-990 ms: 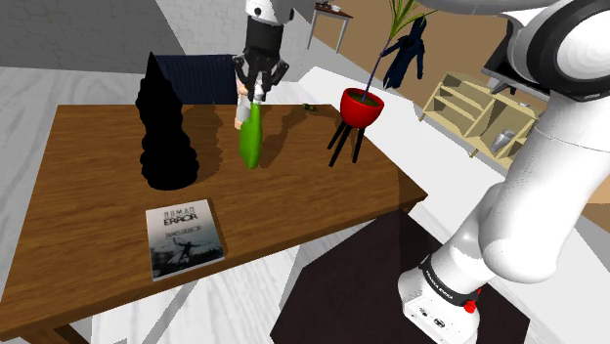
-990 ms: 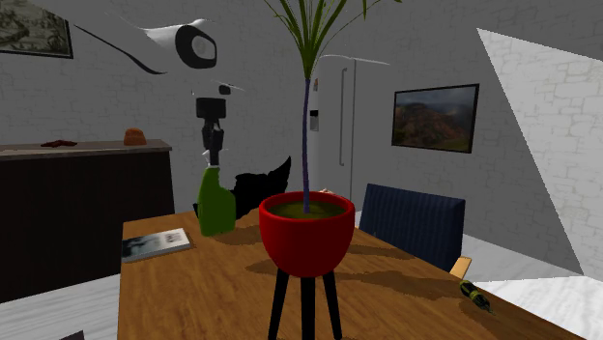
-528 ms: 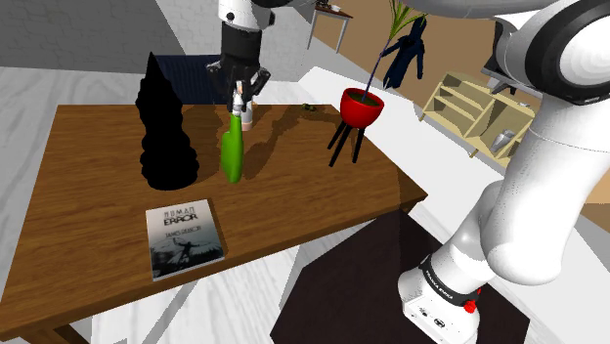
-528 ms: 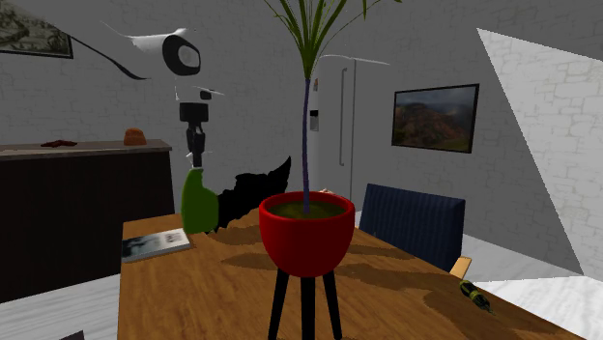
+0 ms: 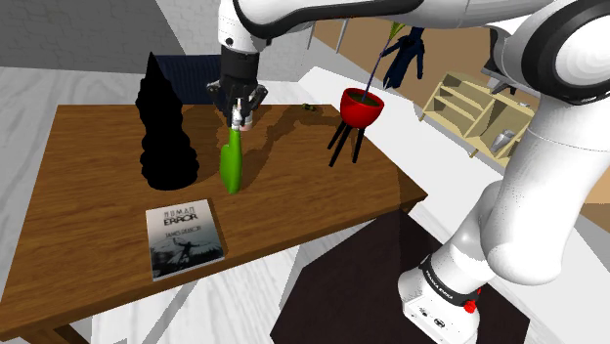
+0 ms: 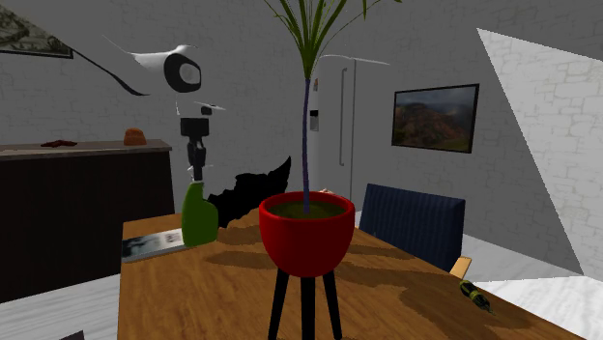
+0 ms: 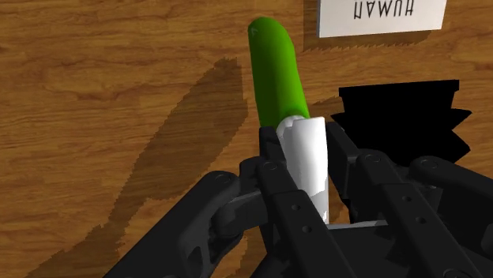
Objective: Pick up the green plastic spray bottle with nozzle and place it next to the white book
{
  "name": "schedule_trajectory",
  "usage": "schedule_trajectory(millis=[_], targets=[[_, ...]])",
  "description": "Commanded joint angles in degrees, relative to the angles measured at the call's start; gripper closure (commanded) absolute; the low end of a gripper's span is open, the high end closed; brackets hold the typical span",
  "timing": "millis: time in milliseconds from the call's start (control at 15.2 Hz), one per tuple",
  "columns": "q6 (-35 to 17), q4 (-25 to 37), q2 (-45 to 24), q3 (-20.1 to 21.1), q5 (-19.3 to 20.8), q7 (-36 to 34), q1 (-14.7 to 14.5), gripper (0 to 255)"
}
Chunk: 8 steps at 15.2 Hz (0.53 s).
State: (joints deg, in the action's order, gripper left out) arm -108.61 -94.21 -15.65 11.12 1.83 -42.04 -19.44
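The green spray bottle [image 5: 232,164] with a white nozzle hangs upright just above the wooden table [image 5: 88,210]. My gripper [image 5: 238,115] is shut on its nozzle from above. The white book [image 5: 183,236] lies flat near the table's front edge, a short way in front of the bottle toward the shoulder view's left. In the second exterior view the bottle [image 6: 200,217] hangs under the gripper [image 6: 197,174], just beside the book [image 6: 150,243]. The wrist view shows the fingers clasping the white nozzle [image 7: 309,158], the green body [image 7: 276,71] pointing down at the table, and the book's edge [image 7: 381,16] beyond it.
A tall black ribbed cone [image 5: 164,127] stands close to the bottle on the shoulder view's left. A red pot on black legs [image 5: 359,112] holding a plant stands to the right. A blue chair [image 5: 191,78] is behind the table. A small dark object [image 6: 473,293] lies near the far edge.
The gripper carried the bottle toward the shoulder view's left and forward, closer to the book and the black cone, and lowered it somewhat. The bottle now hangs more upright.
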Motion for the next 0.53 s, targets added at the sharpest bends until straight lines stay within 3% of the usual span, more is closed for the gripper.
schedule_trajectory(millis=[0, 462], targets=[[-1.70, -1.24, -0.43, 0.00, 0.11, -0.15, -0.08, 255], [-2.85, -2.12, -0.70, -0.02, 0.17, -0.17, -0.08, 255]])
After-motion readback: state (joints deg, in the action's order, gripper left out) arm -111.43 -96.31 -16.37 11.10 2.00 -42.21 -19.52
